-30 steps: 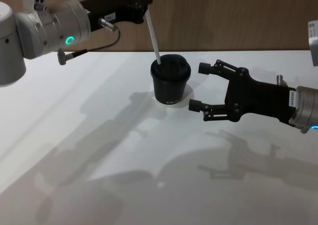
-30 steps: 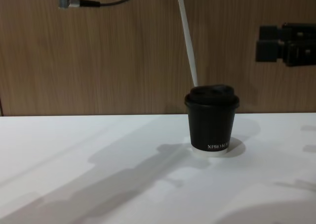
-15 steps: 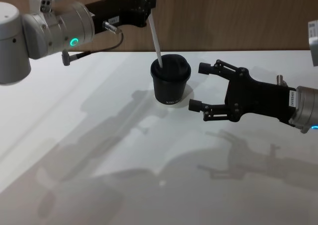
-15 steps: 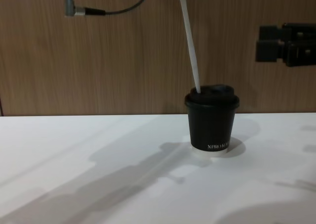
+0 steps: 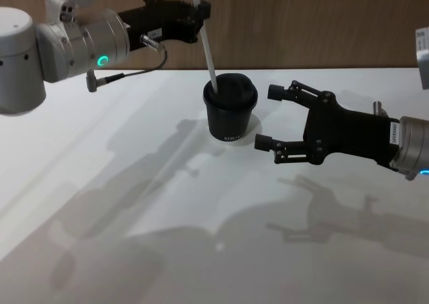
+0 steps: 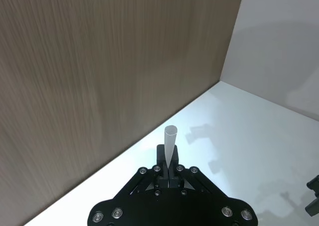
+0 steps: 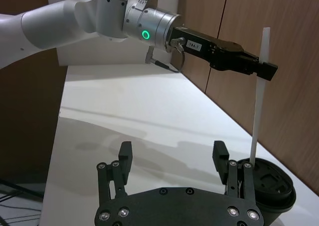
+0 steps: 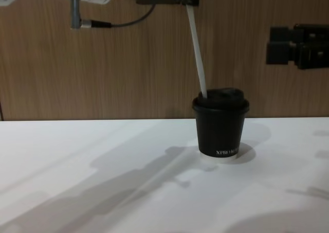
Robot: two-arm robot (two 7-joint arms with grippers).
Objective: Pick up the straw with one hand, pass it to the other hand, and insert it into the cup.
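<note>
Wood-panelled wall behind, white desk; on it, one black lidded cup. Your left gripper, fingers clamped on the straw, holds its tip at the lid; your right gripper waits beside the cup, fingers apart. Step in hand: insertion; next, lower the straw straight through the lid opening, then release.

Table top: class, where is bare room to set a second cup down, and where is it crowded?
The white table is bare left of the black lidded paper cup, and in front of it. Crowded: right of the cup, where the open right gripper hovers, and above its lid, where the left gripper holds the white straw.
</note>
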